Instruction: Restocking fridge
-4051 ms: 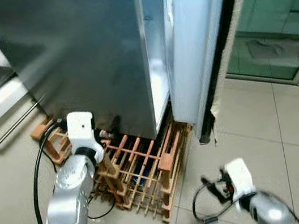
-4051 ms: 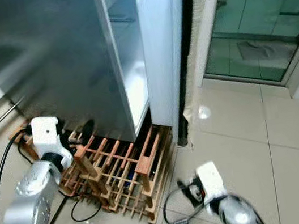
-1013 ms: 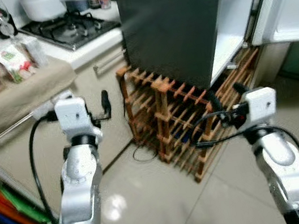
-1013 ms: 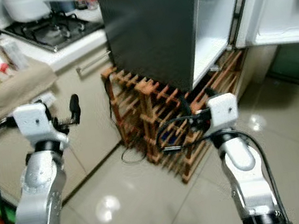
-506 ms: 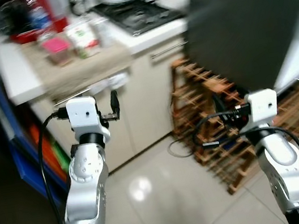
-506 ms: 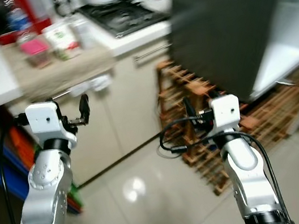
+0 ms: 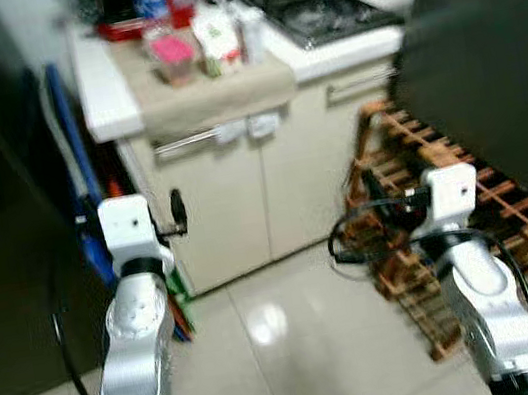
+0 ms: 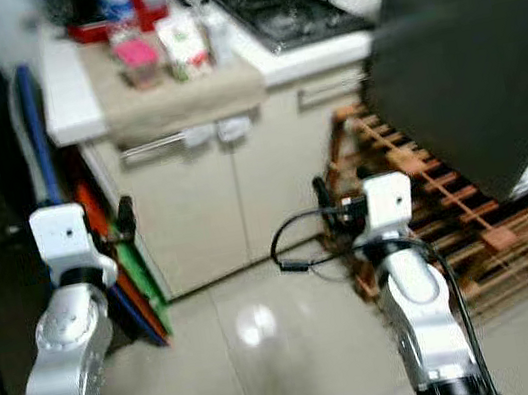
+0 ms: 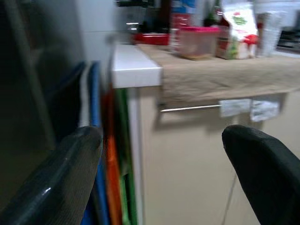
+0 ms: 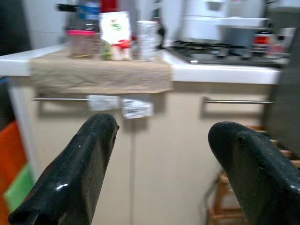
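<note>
A white tabletop (image 7: 104,87) is carrying a beige cloth (image 7: 211,93), on which a clear tub with a pink lid (image 7: 169,56) and a white packet printed in green and red (image 7: 216,45) are standing. Below, cream cabinet doors (image 7: 234,202) are showing beside blue, orange and green boards (image 9: 110,159), while a reddish-brown wooden rack (image 7: 443,178) is sitting on glossy pale-grey floor tiles (image 7: 300,354).

View swung from fridge (image 7: 483,49) to counter (image 7: 108,82), right hand raised.

Right claw (image 7: 177,212) (image 7: 372,189) raised, fingers apart
</note>
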